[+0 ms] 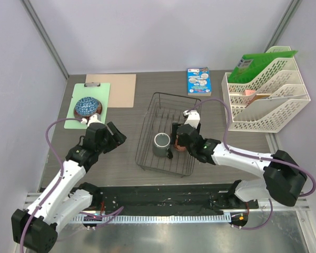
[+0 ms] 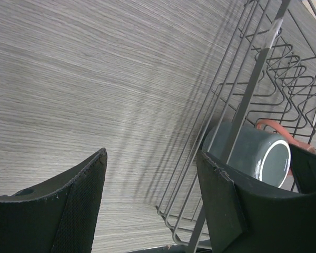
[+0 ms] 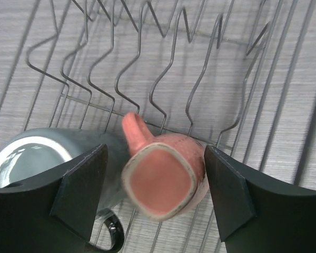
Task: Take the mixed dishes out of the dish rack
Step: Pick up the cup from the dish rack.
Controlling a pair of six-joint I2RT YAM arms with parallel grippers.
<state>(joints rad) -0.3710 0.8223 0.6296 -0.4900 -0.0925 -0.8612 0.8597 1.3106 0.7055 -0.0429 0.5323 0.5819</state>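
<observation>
- Right gripper [image 3: 155, 158] hangs inside the black thin-wire dish rack [image 1: 145, 130], jaws spread either side of the salmon-pink handled cup [image 3: 163, 182], not clamping it.
- Grey-green mug [image 1: 161, 143] sits in the rack, just beside the cup.
- Left gripper [image 2: 150, 158], released and empty, hovers left of the rack.
- Blue-lined patterned bowl [image 1: 87, 106] rests well left of the rack.

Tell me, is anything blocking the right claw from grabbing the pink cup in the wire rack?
Nothing lies between the open right gripper and the salmon-pink cup. The grey-green mug lies close beside the cup, partly under one finger, so it may crowd the grasp.
</observation>
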